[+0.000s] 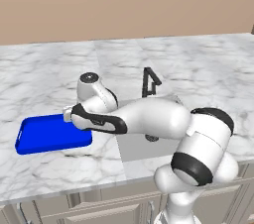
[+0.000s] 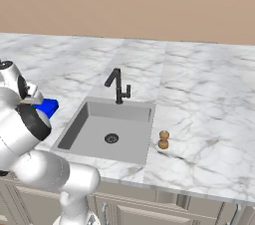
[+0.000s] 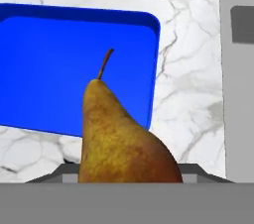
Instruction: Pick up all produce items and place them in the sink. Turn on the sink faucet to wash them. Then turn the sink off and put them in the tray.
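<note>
A brown-orange pear with a short stem [image 3: 124, 134], one of the produce items, lies on its side between the fingers of my gripper [image 3: 129, 168], which is shut on it. Under and beyond it lies the blue tray [image 3: 49, 69]. In the left base view my gripper [image 1: 67, 116] hangs over the right end of the tray [image 1: 44, 139]. The grey sink [image 2: 94, 134] with its round drain lies right of the tray, and the black sink faucet [image 2: 118, 85] stands at its back edge. A small tan-brown lump [image 2: 163, 139] sits on the counter just right of the sink.
The marble counter [image 2: 209, 99] runs wide to both sides, with a tan wall behind it. My arm reaches across the sink [image 1: 136, 151] towards the tray. Cabinet fronts lie below the counter's front edge.
</note>
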